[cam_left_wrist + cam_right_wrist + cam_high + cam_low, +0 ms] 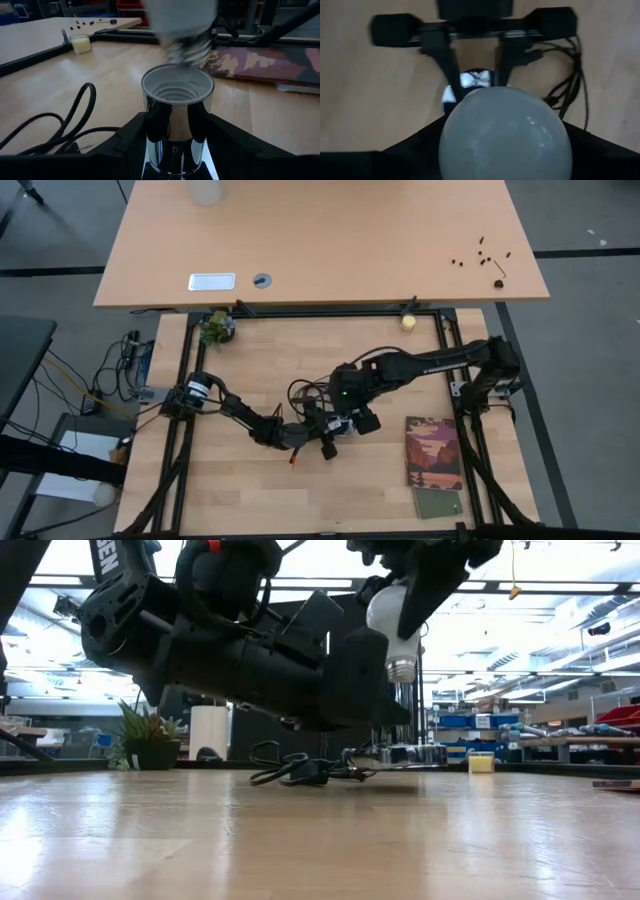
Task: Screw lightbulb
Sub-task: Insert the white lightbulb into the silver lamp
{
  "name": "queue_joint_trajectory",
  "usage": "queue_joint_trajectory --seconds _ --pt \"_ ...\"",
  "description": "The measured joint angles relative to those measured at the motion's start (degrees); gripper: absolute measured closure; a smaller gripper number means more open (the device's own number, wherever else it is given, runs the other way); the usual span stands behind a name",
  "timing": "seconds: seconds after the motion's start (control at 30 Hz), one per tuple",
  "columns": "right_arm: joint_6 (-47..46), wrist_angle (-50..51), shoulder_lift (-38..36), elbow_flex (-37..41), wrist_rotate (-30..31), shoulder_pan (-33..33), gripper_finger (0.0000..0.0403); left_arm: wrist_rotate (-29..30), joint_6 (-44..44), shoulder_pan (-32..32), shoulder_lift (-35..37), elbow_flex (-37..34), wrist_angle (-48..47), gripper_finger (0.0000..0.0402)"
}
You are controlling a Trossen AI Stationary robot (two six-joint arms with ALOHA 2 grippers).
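A: Wooden tabletop, busy workshop behind it. Where's the lightbulb [396,625]?

B: Up in the air, base down, just above the socket [177,95] & not in it yet. Right gripper [405,600] has it pinched by the glass, fingers on both sides of the dome.

A: And the socket?

B: Shiny metal cup, mouth up, threads visible inside. Left gripper [175,135] is clamped on its barrel, low near the table. Black cord [300,768] trails off behind it.

A: How'll the bulb handle?

B: My guess: light, thin glass, smooth, so slippery & easy to crack. Hold the widest part of the dome w/ gentle squeeze, never the screw base, that has to stay free. Base looks a bit off-centre from the cup, prob. needs lining up before turning.

A: Anything else around?

B: Booklet [433,451] lies well apart on the right side, small plant [215,328] at the back left, little yellowish candle [408,322] by the back rail. None in the way.
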State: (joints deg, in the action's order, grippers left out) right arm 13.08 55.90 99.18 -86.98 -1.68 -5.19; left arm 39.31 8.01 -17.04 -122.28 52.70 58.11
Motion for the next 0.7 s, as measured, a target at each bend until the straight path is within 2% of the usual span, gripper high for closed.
queue_joint_trajectory --seconds 0.17,0.37,0.7 --pt "-1.55 -9.48 -3.5 6.81 0.51 0.0 0.012 0.36 0.07 0.0 -0.02 0.07 0.41 0.0218" --pt "-0.47 -11.8 -3.74 10.09 0.54 -0.35 0.0118 1.3 0.21 0.0 -0.02 0.09 0.23 0.0218" --pt "7.96 -13.94 -3.74 10.75 -0.08 -1.44 0.0118 -1.33 -0.26 0.02 -0.02 0.09 0.6 0.0218"
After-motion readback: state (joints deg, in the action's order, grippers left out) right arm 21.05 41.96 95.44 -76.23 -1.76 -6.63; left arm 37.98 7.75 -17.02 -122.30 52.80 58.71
